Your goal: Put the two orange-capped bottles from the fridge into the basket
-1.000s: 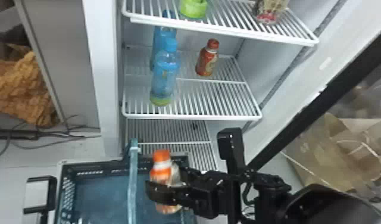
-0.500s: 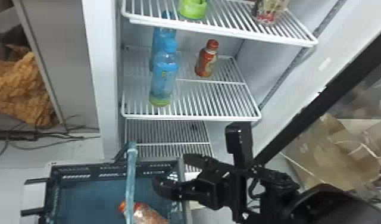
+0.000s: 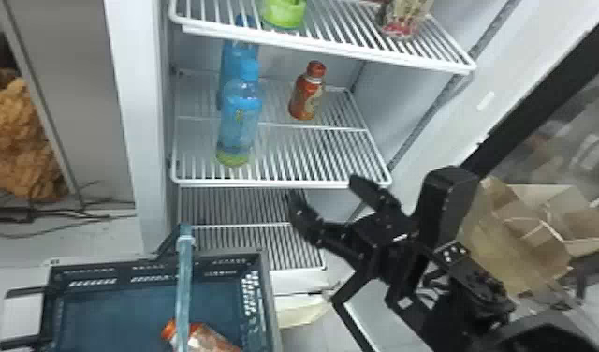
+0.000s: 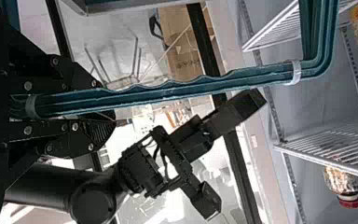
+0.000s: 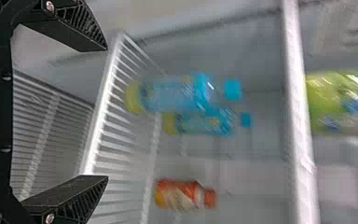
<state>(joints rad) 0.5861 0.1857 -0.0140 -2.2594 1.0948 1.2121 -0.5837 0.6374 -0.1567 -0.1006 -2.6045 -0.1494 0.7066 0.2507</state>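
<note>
Tall white fridge (image 3: 135, 93): door swung open. Landmark: its white wire middle shelf (image 3: 308, 145). Dark teal plastic basket (image 3: 263, 299): below and left of the shelf, in front of the fridge; its long teal handle (image 4: 168, 93) is clamped in the left gripper (image 4: 108, 106), fingers closed round it. Black right gripper (image 3: 324, 187): near the shelf's front right corner, fingers spread, nothing between them.

Two tall blue-capped clear bottles, nearer one (image 3: 240, 117) and farther one (image 3: 237, 51): upright on the shelf's left half. Small orange-capped bottle with printed orange sleeve (image 3: 307, 93): upright toward the shelf's back, right of the blue pair. Its like, the first orange-capped bottle (image 3: 209, 339): below the shelf, lying in the basket. Est. half done.

Risks: a reach too far left could topple the blue pair; entry too high could catch the upper shelf (image 3: 322, 42); a off-centre close might tip the small bottle on the wires. The handle could foul the drop; a slipping left grip would tilt the basket.

Views: head gives the first bottle in the basket; left wrist, the handle grip close up; right wrist, the spread fingers facing the shelf.
</note>
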